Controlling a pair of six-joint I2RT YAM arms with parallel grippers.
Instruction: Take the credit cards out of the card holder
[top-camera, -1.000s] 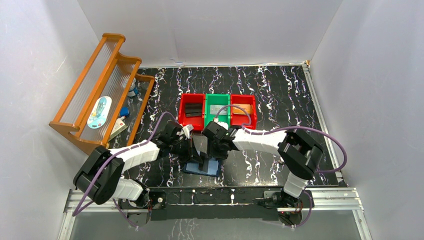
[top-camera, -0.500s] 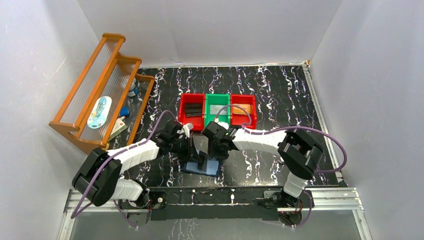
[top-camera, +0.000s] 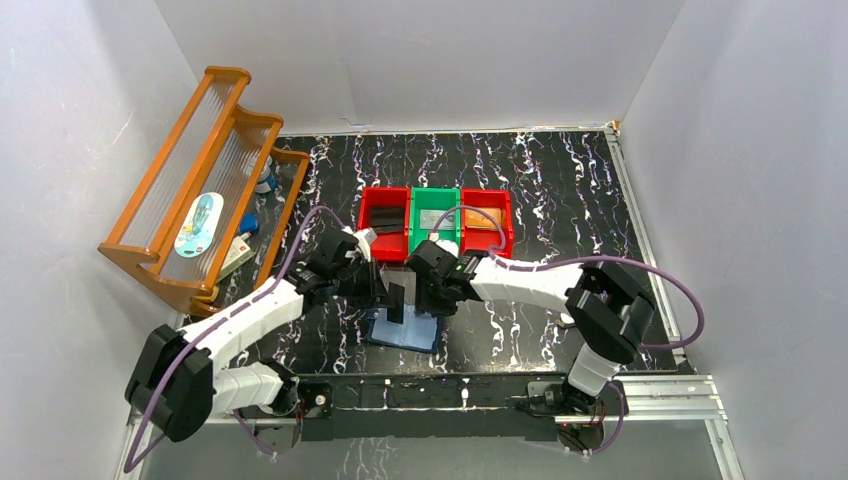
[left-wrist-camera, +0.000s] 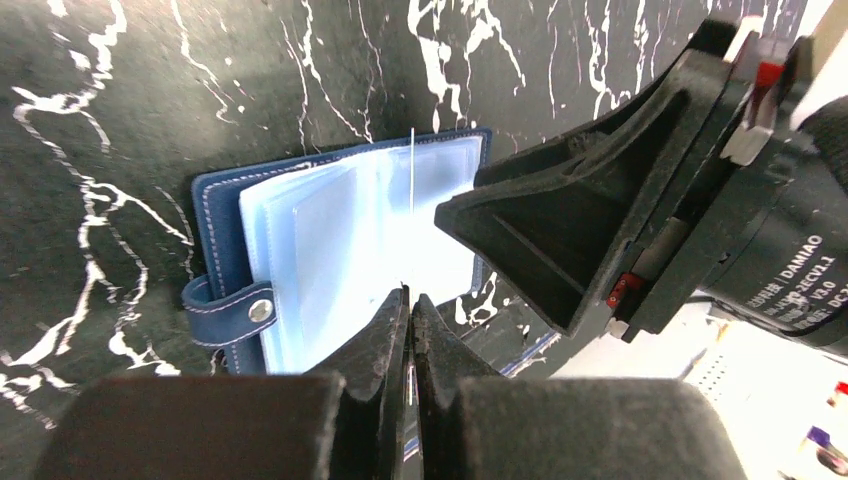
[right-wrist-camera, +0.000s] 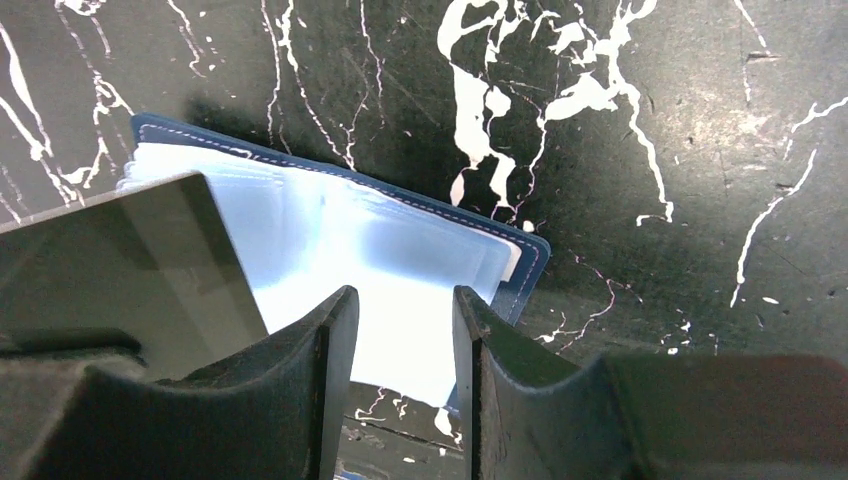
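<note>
Left end effector (left-wrist-camera: 408, 295): jaws pinched fully together on the lower edge of a credit card (right-wrist-camera: 120, 250). In the left wrist view the card shows edge-on as a thin pale line rising from the fingertips. In the right wrist view its dark flat face fills the lower left. Card stands upright, lifted over the left part of the card holder (left-wrist-camera: 320, 240)

Card holder: lies open and flat on the black marbled desk (top-camera: 560, 190), near the front edge, between the two arms. Navy cover face down, pale blue clear sleeves fanned upward. Strap with a metal snap (left-wrist-camera: 235, 310) sticks out from one side, unfastened

Right end effector (right-wrist-camera: 402, 295): jaws about half open, nothing between them. It sits over the sleeves on the right side of the holder; cannot tell whether the fingertips touch the plastic. Just beside the left end effector, the card between the two

Farther back on the desk, three bins in a row, touching:
- left red bin (top-camera: 385, 205), a dark card inside
- green bin (top-camera: 435, 197), a silver-grey card inside
- right red bin (top-camera: 487, 200), an orange card inside

Wooden rack (top-camera: 200, 150) against the left wall, small items on its shelves, too small to tell
</note>
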